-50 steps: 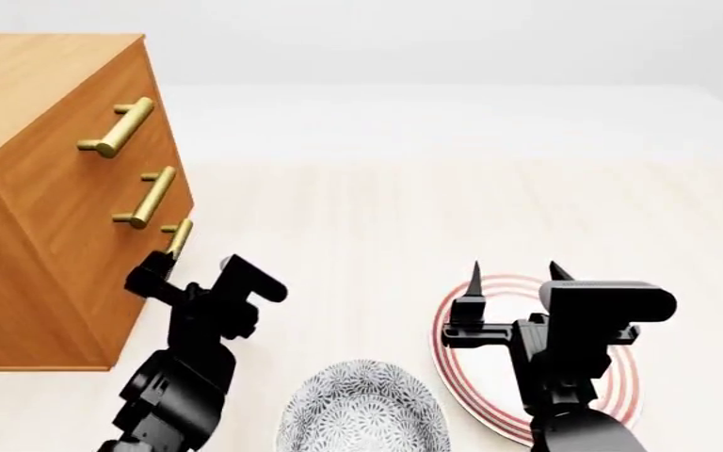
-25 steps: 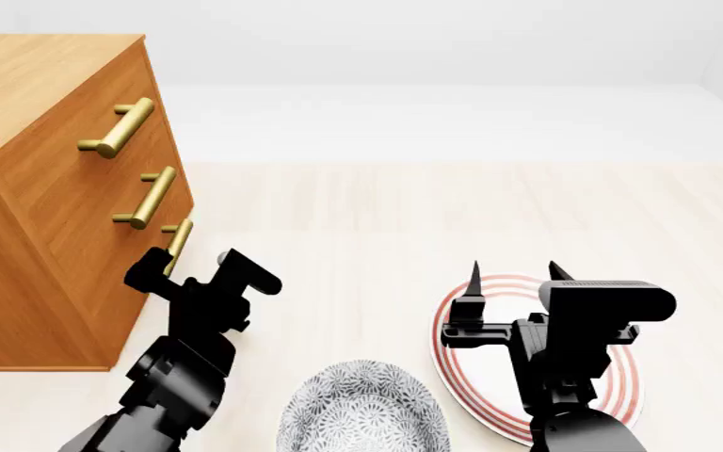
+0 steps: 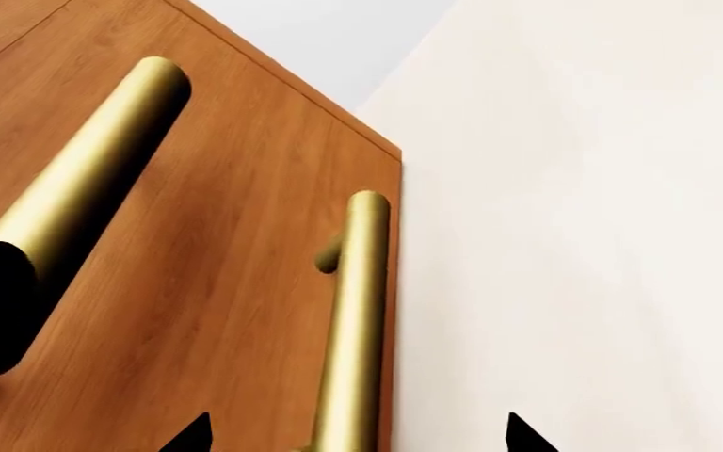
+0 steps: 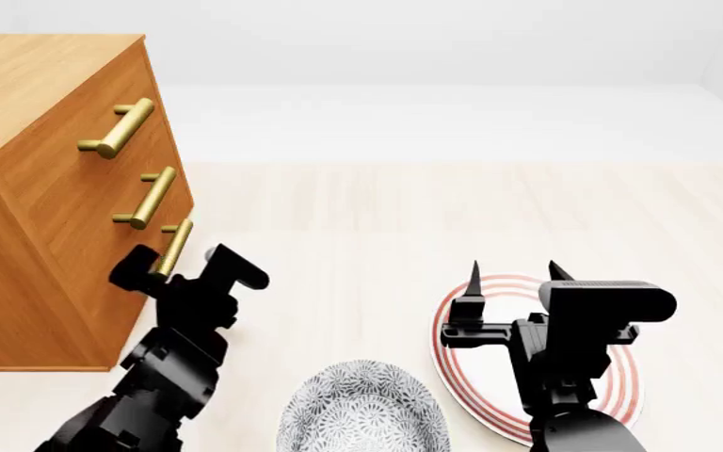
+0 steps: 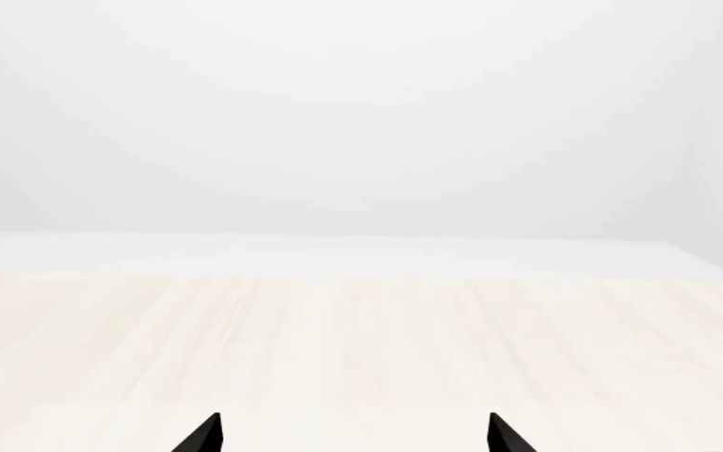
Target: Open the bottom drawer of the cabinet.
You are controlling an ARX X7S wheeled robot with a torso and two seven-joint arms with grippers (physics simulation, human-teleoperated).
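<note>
The orange-brown cabinet [image 4: 35,235] stands at the left with three brass bar handles on its front. The bottom drawer [image 4: 123,315] is shut; its handle [image 4: 176,245] is the lowest. My left gripper [image 4: 176,267] is open, with one finger on each side of that handle's lower end. In the left wrist view the bottom handle [image 3: 355,311] runs between my left gripper's [image 3: 358,438] two fingertips, close to the cabinet's [image 3: 236,235] lower edge. The middle handle [image 3: 86,188] lies beside it. My right gripper [image 4: 515,275] is open and empty over a plate; the right wrist view shows my right gripper [image 5: 355,435] over only bare table.
A white plate with red rings [image 4: 481,400] lies under the right gripper. A grey patterned bowl [image 4: 361,414] sits at the front centre, between the arms. The pale wooden tabletop [image 4: 437,217] stretches to the right of the cabinet.
My left gripper has moved up and left toward the cabinet, and its fingers now straddle the bottom handle. The right arm has not moved.
</note>
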